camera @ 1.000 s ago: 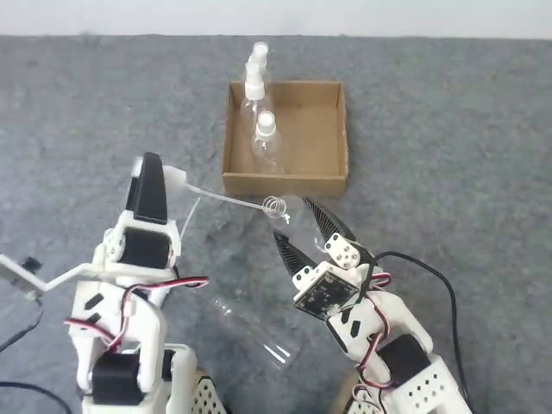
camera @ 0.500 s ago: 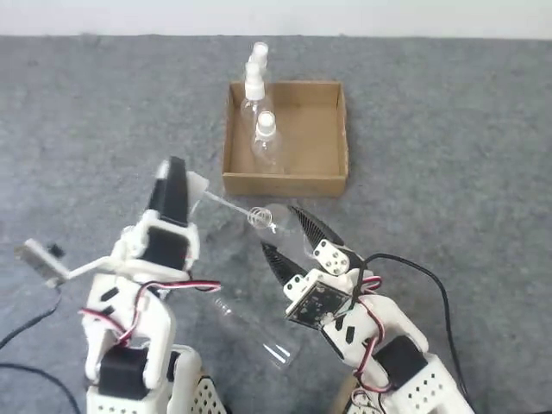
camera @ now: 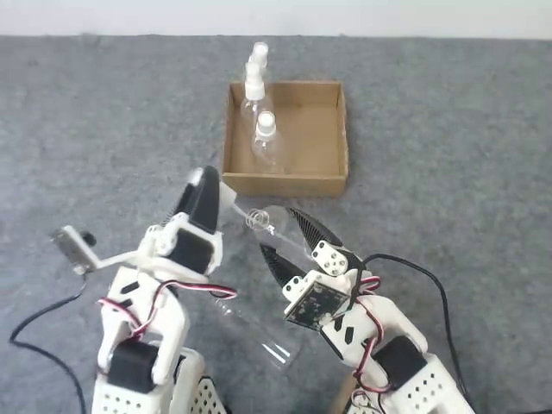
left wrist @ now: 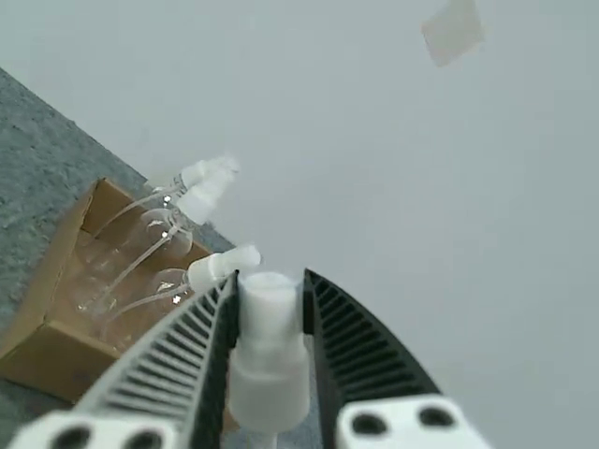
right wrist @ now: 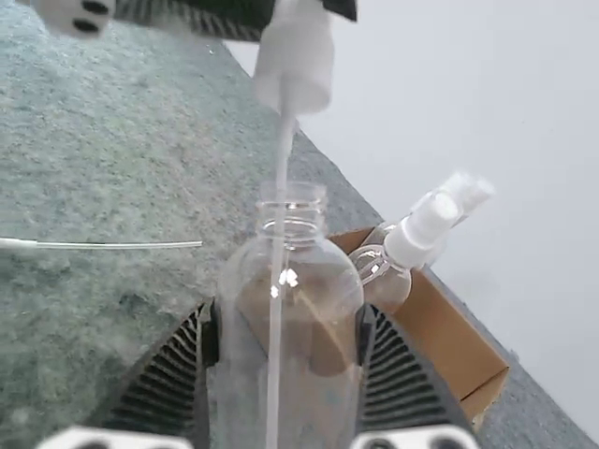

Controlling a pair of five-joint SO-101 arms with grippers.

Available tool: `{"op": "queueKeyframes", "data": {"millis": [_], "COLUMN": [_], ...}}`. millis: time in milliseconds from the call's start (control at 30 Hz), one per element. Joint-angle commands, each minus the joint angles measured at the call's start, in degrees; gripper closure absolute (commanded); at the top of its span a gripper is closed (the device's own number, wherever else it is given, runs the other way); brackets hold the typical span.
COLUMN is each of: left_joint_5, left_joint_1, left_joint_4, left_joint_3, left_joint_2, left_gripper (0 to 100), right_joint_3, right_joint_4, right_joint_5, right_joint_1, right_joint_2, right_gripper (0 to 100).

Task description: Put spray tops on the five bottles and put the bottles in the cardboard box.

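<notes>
My left gripper point(camera: 216, 191) is shut on a white spray top point(left wrist: 270, 327), whose thin dip tube point(camera: 246, 211) points toward my right gripper. My right gripper point(camera: 281, 235) is shut on a clear open bottle point(right wrist: 285, 299), held just in front of the cardboard box point(camera: 332, 142). In the right wrist view the spray top point(right wrist: 298, 56) hangs above the bottle and its tube runs down into the open neck. Three bottles with spray tops point(camera: 264, 129) stand in the box's left part. Another clear bottle without a top point(camera: 259, 332) lies on the carpet between the arm bases.
A loose spray top with a thin tube point(right wrist: 94, 245) lies on the grey carpet beside the held bottle. The right half of the box floor point(camera: 315, 129) is bare cardboard. A black cable point(camera: 431, 276) curls by the right arm's base.
My left arm has swung to the right with the spray top, bringing its tube over the held bottle. My right gripper shifted slightly left with the bottle, then stayed.
</notes>
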Motion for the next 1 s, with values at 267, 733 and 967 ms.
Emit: {"op": "queueKeyframes", "data": {"millis": [267,733,967], "left_joint_5": [-4.0,-9.4,-10.6], "left_joint_1": [5.5,13.3,13.3], "left_joint_4": [-5.7,-0.8,-1.0], "left_joint_3": [3.6,4.7,4.4], "left_joint_2": [-0.9,-1.0,-1.0], "left_gripper": [99,99,99], "right_joint_3": [1.2,1.2,1.2], "right_joint_4": [0.4,0.4,0.5], "right_joint_5": [0.5,-1.0,-6.0], "right_joint_1": [-0.6,-0.3,-0.2], "right_joint_2": [-0.1,-0.1,0.0], "right_gripper": [99.1,99.1,99.1]}}
